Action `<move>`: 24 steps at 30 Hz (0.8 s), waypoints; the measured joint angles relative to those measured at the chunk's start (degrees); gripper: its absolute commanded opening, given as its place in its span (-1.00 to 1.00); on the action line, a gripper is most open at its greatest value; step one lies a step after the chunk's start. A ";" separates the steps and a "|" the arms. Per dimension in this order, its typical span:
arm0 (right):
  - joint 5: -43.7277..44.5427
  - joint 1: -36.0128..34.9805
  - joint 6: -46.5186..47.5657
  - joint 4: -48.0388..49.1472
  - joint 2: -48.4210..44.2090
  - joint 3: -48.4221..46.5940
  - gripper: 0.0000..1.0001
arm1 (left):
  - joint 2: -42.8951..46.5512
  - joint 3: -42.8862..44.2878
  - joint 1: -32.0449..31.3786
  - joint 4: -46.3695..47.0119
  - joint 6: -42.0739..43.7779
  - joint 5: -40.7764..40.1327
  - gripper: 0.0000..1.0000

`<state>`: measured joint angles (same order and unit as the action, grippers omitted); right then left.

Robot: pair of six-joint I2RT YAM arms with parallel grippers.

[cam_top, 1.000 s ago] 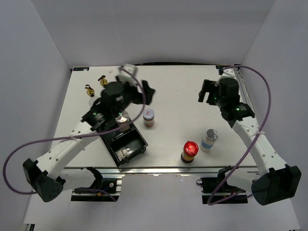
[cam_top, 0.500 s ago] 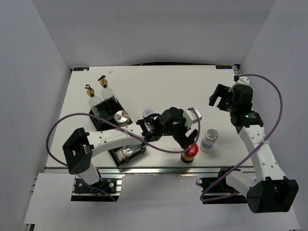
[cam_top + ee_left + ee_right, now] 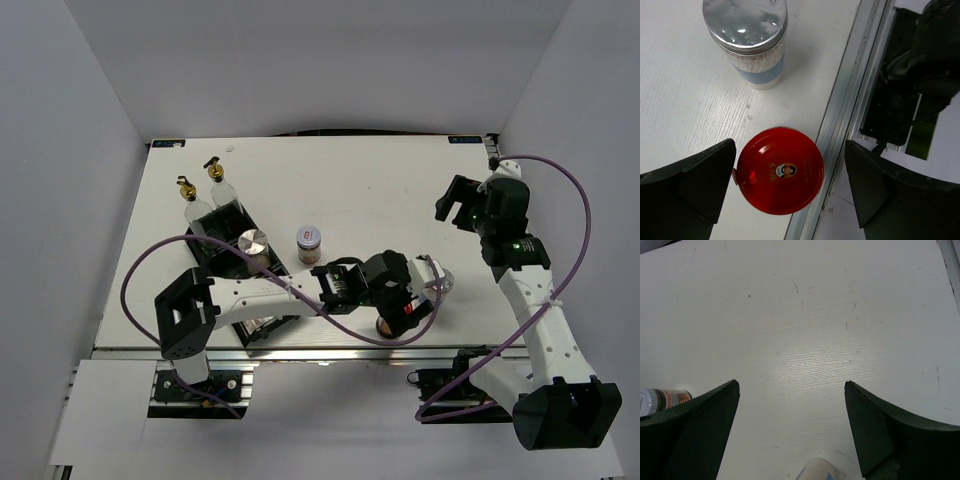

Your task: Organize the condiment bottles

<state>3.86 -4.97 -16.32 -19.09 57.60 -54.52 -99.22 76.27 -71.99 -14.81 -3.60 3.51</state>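
Above red-lidded jar (image 3: 779, 170) — left gripper (image 3: 790, 150) jaws apart; right gripper (image 3: 791, 385) jaws apart too.

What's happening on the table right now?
The left pincer hangs open over the red-lidded jar at the table's near edge, not yet gripping it; a silver-lidded jar stands beside it. The right pincer hovers open over bare table. Two gold-spouted glass bottles and a second silver-lidded jar sit in the black tray; a purple-lidded jar stands outside it.

White table (image 3: 400, 190) w/ plain pale walls (image 3: 320, 60) on 3 sides.
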 measured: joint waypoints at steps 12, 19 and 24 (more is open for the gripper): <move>0.04 0.04 0.04 -0.04 -1.66 0.02 0.79 | -4.85 2.32 -1.70 -4.61 -2.91 -12.79 0.31; 0.07 0.04 0.07 -0.04 -1.79 0.07 0.79 | -3.87 1.51 -2.14 -5.09 -4.94 -15.80 -0.80; -0.28 0.04 0.09 0.04 -1.79 0.57 0.79 | 2.01 -2.99 -2.80 -6.71 -8.28 -26.27 -0.87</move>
<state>3.57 -4.93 -16.23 -19.05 55.81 -53.95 -97.21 73.28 -74.78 -21.52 -11.88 -22.76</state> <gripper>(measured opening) 0.895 0.768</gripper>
